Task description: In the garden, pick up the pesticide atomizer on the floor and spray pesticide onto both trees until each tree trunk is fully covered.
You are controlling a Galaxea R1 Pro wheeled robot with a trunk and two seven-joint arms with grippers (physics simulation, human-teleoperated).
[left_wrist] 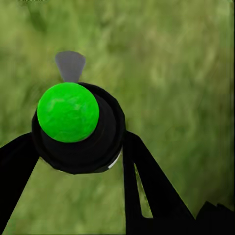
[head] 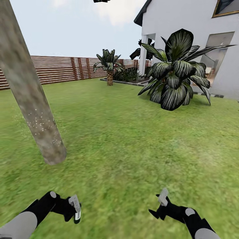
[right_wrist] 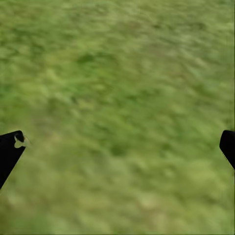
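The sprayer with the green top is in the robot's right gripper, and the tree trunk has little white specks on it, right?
Almost. The sprayer is in the left gripper, not the right one; the left wrist view shows its green top between the fingers. The right gripper is open over bare grass. The tree trunk does have little white specks in the head view.

You have one pale tree trunk (head: 31,99), one small palm (head: 109,64), one big leafy shrub (head: 177,71), one fence (head: 53,68), one house (head: 186,23), one atomizer (left_wrist: 73,125), two grippers (head: 74,209) (head: 159,207)
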